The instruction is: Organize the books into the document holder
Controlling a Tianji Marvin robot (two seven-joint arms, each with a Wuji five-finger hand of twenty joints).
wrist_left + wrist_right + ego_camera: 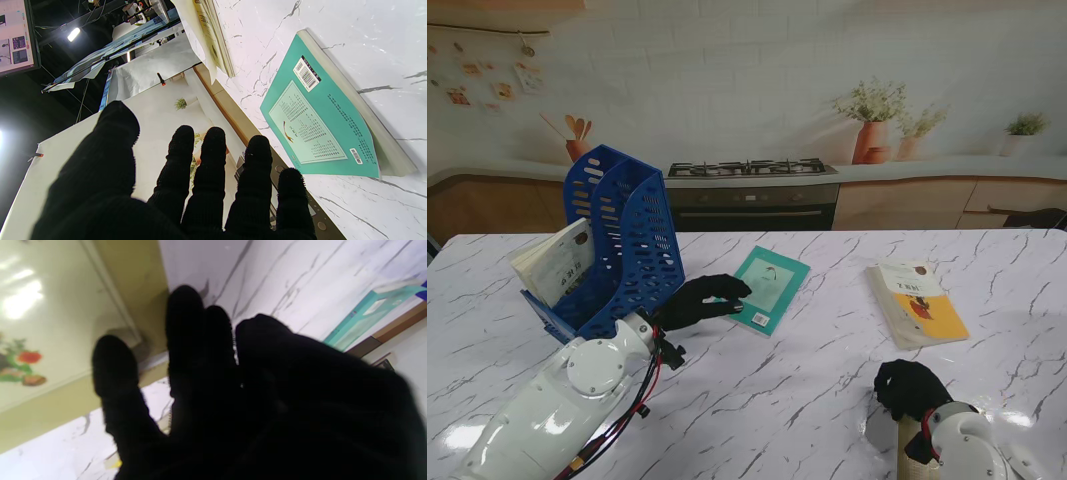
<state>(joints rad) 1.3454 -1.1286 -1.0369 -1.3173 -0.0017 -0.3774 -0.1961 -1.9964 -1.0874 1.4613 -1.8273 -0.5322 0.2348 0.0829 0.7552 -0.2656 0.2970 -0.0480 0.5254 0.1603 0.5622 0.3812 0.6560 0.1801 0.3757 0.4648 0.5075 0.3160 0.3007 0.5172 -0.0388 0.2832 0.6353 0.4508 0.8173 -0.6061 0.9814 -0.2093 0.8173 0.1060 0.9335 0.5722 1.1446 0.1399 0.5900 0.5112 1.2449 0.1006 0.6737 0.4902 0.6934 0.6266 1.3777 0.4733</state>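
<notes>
on the marble table (757, 400) we log one book (555, 262) already in the blue document holder (622, 240), our left hand (699, 299) spread empty at the teal book (769, 288), the yellow book (917, 303) waiting, right hand (909, 388) moving, its fingers loosely apart.

A white marble-look table (827, 400) with grey veins has a smooth, glossy top. On it stands a blue document holder (622, 240) of perforated hard plastic, faintly shiny. Just right of the holder lies a teal paper-covered book (770, 288) with a smooth, matt cover. Both hands, the left hand (702, 300) beside the holder and the right hand (909, 388) well to its right, wear black, rough knitted cloth.
</notes>
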